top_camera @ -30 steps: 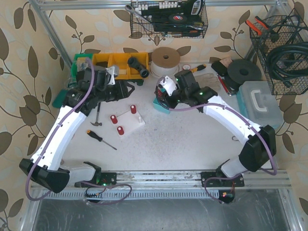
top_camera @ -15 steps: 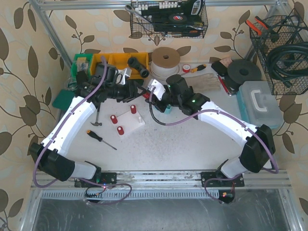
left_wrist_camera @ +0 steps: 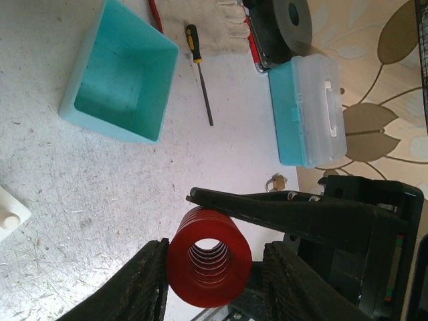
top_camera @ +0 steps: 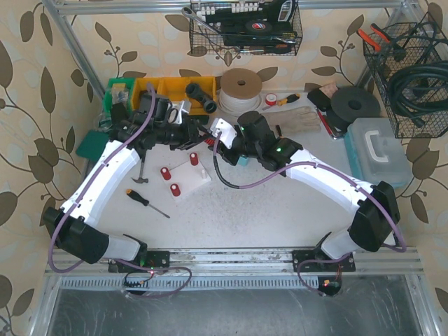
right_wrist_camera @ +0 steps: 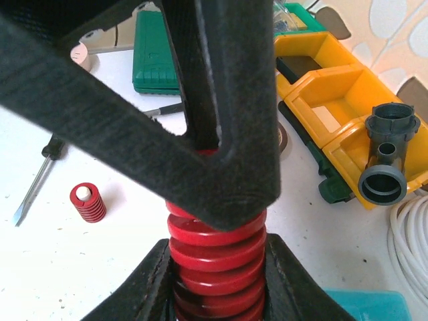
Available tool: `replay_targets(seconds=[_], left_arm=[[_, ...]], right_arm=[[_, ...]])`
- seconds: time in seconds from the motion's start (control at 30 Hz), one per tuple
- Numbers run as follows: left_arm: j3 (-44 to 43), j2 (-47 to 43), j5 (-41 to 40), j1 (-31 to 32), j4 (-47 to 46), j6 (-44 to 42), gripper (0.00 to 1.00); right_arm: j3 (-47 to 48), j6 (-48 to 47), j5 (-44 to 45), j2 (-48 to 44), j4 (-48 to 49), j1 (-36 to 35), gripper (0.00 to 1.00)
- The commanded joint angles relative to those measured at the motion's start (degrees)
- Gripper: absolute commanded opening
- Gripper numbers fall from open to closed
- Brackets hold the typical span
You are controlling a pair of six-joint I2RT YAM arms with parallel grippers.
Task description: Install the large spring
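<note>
The large spring [left_wrist_camera: 209, 257] is a thick red coil held in mid-air above the table. My right gripper [right_wrist_camera: 216, 257] is shut on its lower coils [right_wrist_camera: 217, 261]. My left gripper [left_wrist_camera: 214, 254] stands open around the spring's end: one finger [left_wrist_camera: 150, 281] touches the coil and the other [left_wrist_camera: 284, 281] is a little apart from it. In the top view both grippers [top_camera: 196, 136] [top_camera: 218, 140] meet behind the white base [top_camera: 190, 175], which carries small red springs [top_camera: 166, 173] on pegs and a bare peg. One small spring [right_wrist_camera: 87, 202] shows in the right wrist view.
A teal bin [left_wrist_camera: 120, 73], a yellow-handled screwdriver [left_wrist_camera: 200, 73] and a clear-lidded teal box [left_wrist_camera: 307, 110] lie beyond the grippers. Yellow bins [right_wrist_camera: 334, 100] and a grey pipe fitting [right_wrist_camera: 384, 160] stand at the back. A hammer [top_camera: 142, 171] and a screwdriver [top_camera: 147, 203] lie left of the base.
The left arm swung right and the right arm carried the spring left until they met. The left jaws have narrowed around the spring's end.
</note>
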State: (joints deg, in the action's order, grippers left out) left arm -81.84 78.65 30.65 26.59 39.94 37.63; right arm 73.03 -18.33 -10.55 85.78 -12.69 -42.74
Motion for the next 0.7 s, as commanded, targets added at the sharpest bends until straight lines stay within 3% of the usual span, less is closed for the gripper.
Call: replay_targets(seconds=[0.0,0.23,0.37,0.53,0.67], left_arm=[[0.9,-1.9,4.3,0.6,-2.3,1.9,0.43],[1.4,-1.0,6.0,0.6,-3.7,4.3,0.37],[1.9,-1.4,5.3,0.5,-4.5,4.8,0.25],[3.4,-1.3,6.8,0.4,-7.7,6.8,0.03],[2.8,-1.1,6.0,0.2,-7.1,6.8,0.0]], right_arm=[[-0.2,-1.0,0.3,-1.3,2.2,-0.6,0.0],[-0.1,-1.1,0.1,-1.1,2.4,-0.8,0.0],[-0.7,-1.8,-0.6,-1.3,2.4,-1.1,0.0],[-1.3,-2.7,-1.2,-1.4,1.9,-1.3,0.0],[-1.3,-2.7,-1.1,-1.6,0.7,-1.3,0.23]])
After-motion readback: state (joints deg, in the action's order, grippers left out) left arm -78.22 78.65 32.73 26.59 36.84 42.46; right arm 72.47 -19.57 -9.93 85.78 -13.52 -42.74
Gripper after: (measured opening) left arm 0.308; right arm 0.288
